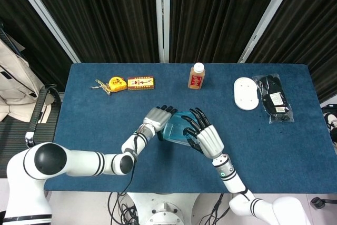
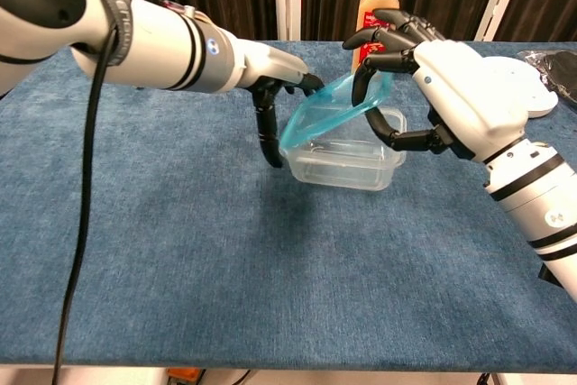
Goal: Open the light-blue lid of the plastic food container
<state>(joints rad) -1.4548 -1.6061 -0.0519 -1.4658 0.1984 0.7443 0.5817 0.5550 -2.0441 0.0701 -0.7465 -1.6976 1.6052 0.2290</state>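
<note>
A clear plastic container (image 2: 347, 167) stands on the blue table; in the head view it (image 1: 175, 131) lies between both hands. Its light-blue lid (image 2: 326, 111) is tilted steeply, its low end on the container's left rim and its right end raised. My right hand (image 2: 446, 87) grips the raised end, fingers over the lid's edge and thumb curled by the container's right rim; from above the right hand (image 1: 205, 136) covers that side. My left hand (image 2: 270, 87) hangs just left of the container with fingers pointing down and nothing in them; whether they touch it I cannot tell.
An orange bottle (image 1: 196, 76) stands behind the container. A yellow tape measure (image 1: 117, 84) and a small box (image 1: 140, 82) lie at the back left. A white disc (image 1: 246, 93) and a packet of black gloves (image 1: 275, 99) lie at the back right.
</note>
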